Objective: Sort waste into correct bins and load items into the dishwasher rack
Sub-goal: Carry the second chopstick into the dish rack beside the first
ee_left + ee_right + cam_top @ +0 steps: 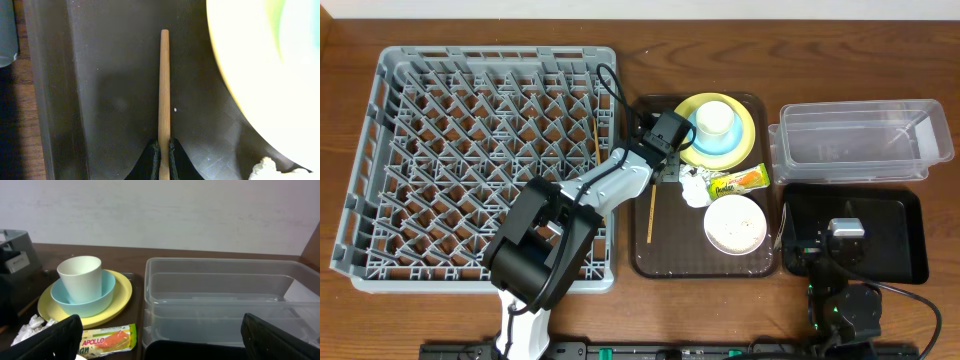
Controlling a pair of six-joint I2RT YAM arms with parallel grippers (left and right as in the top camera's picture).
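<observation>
My left gripper [654, 180] [164, 150] is shut on a wooden chopstick [650, 215] [164, 85] lying on the brown serving tray [645, 255]. The second chopstick [596, 138] lies in the grey dishwasher rack [480, 160]. The yellow plate [745, 145] [120, 297] carries the light blue bowl [705, 140] [95, 302] with the white cup [716, 118] [80, 277] in it. A crumpled tissue [692, 186], the snack wrapper [738, 180] [107, 339] and a white bowl [734, 222] with crumbs are on the tray. My right gripper [845, 228] [165, 347] is open and empty.
The clear tub [860, 140] [220, 295] stands at the back right. The black tray [905, 245] [200, 351] lies in front of it, under my right gripper. The yellow plate's edge [250, 75] is just right of the held chopstick, and the rack's wall [7, 30] is to the left.
</observation>
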